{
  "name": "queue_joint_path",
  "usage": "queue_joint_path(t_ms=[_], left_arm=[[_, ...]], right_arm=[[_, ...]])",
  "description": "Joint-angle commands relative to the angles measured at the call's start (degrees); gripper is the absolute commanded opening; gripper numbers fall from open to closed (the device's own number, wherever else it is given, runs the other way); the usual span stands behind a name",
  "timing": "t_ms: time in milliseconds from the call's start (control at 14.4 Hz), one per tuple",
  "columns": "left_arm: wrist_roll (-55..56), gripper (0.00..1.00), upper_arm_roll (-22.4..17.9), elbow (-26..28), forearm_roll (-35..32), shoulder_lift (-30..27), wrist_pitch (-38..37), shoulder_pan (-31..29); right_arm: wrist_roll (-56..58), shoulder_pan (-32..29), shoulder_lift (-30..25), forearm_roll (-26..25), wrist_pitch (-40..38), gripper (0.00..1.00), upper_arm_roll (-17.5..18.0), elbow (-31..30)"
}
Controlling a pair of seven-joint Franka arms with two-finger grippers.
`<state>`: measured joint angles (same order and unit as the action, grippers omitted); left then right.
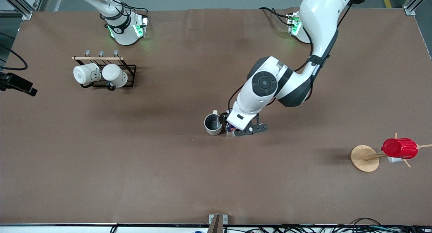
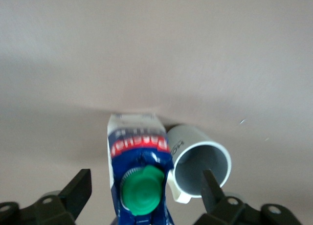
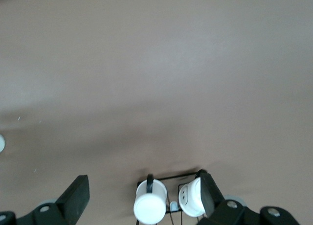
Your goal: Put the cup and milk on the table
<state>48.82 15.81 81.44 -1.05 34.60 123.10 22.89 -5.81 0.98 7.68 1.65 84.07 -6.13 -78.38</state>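
Observation:
The cup [image 1: 213, 124], cream-white with a dark grey inside, stands upright on the brown table [image 1: 135, 175] near its middle. The milk [image 1: 230, 128] stands right beside it, toward the left arm's end, mostly hidden under my left gripper [image 1: 233, 129]. In the left wrist view the milk [image 2: 138, 151] shows its green cap between my left gripper's [image 2: 145, 187] wide-open fingers [image 2: 78, 190], with gaps on both sides. One finger shows over the cup's [image 2: 203, 164] mouth. My right gripper [image 3: 143, 194] is open and empty, high over the mug rack, at the left edge of the front view.
A black wire rack [image 1: 130, 74] with two white mugs [image 1: 87, 73] stands toward the right arm's end, also in the right wrist view [image 3: 168, 178]. A wooden stand [image 1: 364, 158] carrying a red ribbed cup [image 1: 400, 148] stands toward the left arm's end.

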Motion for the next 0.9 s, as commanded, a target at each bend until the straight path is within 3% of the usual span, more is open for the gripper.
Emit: queue_joint_path(t_ms=[0, 139, 277, 832], left_arm=[[-0.04, 1.00, -0.34, 0.74, -2.63, -7.42, -7.22, -4.68], [-2.83, 1.00, -0.08, 0.82, -9.20, -11.99, -12.51, -7.93], [-8.62, 1.00, -0.25, 0.82, -11.17, -16.29, -18.05, -10.83], [-39.56, 1.00, -0.16, 1.78, -2.48, -29.23, -31.87, -27.01]], right_arm=[[1.41, -1.33, -5.47, 2.04, 2.49, 1.00, -0.11, -8.44], [2.81, -2.29, -5.57, 2.04, 2.94, 1.00, -0.20, -8.73], [4.92, -3.78, -5.48, 2.04, 2.77, 1.00, 0.24, -8.46], [4.93, -5.64, -5.57, 1.34, 2.68, 1.00, 3.49, -8.37]])
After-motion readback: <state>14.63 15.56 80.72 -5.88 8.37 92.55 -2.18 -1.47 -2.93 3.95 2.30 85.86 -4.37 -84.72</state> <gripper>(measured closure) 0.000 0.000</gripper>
